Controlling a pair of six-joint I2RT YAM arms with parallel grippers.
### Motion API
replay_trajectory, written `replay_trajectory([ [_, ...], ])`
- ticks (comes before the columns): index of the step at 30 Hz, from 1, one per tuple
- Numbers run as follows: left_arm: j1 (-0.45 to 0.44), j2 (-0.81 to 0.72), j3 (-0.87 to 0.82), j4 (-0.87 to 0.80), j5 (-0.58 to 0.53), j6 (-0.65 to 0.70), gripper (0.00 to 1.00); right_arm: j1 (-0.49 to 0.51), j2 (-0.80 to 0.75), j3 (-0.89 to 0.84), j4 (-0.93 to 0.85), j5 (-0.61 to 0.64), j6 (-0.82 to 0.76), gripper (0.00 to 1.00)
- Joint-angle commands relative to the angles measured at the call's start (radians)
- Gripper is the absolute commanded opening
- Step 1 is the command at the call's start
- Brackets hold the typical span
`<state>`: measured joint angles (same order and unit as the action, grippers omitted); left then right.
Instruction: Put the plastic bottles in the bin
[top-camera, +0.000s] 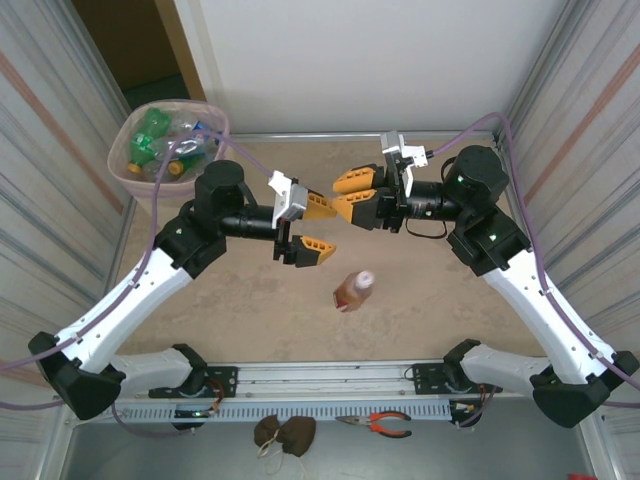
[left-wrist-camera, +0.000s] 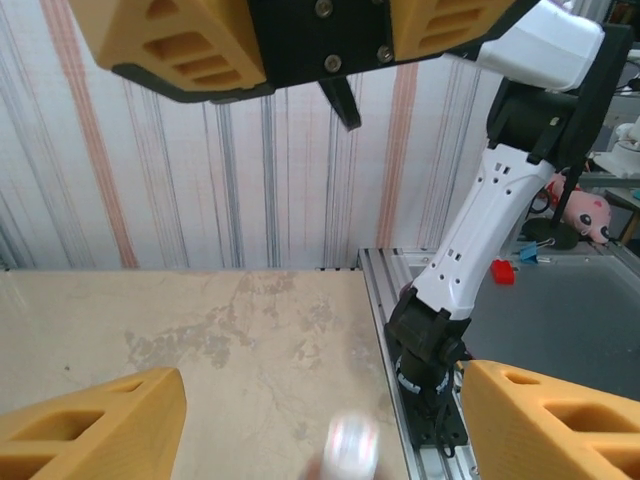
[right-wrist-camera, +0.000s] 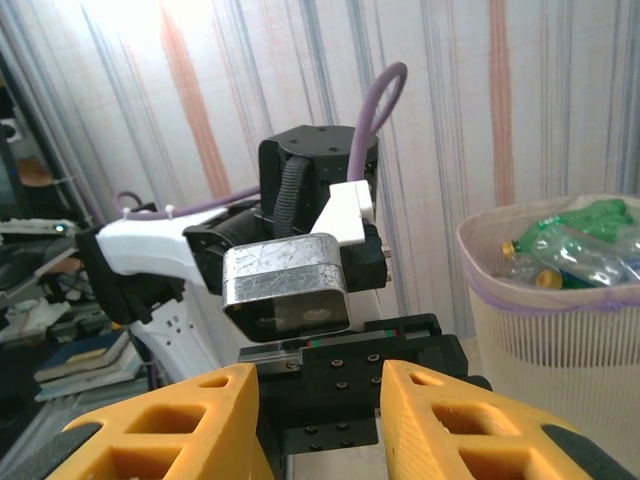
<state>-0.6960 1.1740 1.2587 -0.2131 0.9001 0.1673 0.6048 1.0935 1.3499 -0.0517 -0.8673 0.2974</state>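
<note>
Amber plastic bottle with pale pink cap (top-camera: 354, 290) is in mid-air above the beige table (top-camera: 230, 310); left gripper (top-camera: 321, 226) and right gripper (top-camera: 352, 193) gape, empty.
From above, its long axis runs diagonally, cap toward the far right; the right wrist view catches the pale pink bin (right-wrist-camera: 560, 340) of green and clear bottles (right-wrist-camera: 580, 235).

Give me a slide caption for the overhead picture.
Open left end effector and right end effector hang near one bottle in mid-air above the table; pink bin holds other bottles.
</note>
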Motion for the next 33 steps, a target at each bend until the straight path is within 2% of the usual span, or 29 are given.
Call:
replay_trajectory([
  [1,-0.007,0.004,0.021,-0.043,-0.054,0.035,0.73,-0.009,-0.034,-0.006,-0.070,0.086,-0.046,0.36],
  [8,-0.005,0.012,0.002,-0.055,-0.124,0.025,0.74,-0.057,-0.023,-0.050,-0.219,0.240,-0.078,0.38],
  [14,-0.005,0.016,0.005,-0.071,-0.141,0.020,0.74,-0.108,0.009,-0.095,-0.312,0.356,-0.051,0.38],
  [17,-0.005,0.009,0.001,-0.068,-0.147,0.017,0.75,-0.125,0.030,-0.096,-0.366,0.377,-0.037,0.39],
  [29,0.001,0.009,-0.004,-0.064,-0.167,0.005,0.75,-0.113,0.113,-0.096,-0.626,0.518,0.074,0.42],
  [33,0.024,-0.004,-0.016,-0.057,-0.205,-0.023,0.75,-0.068,0.127,-0.113,-0.748,0.610,0.183,0.42],
])
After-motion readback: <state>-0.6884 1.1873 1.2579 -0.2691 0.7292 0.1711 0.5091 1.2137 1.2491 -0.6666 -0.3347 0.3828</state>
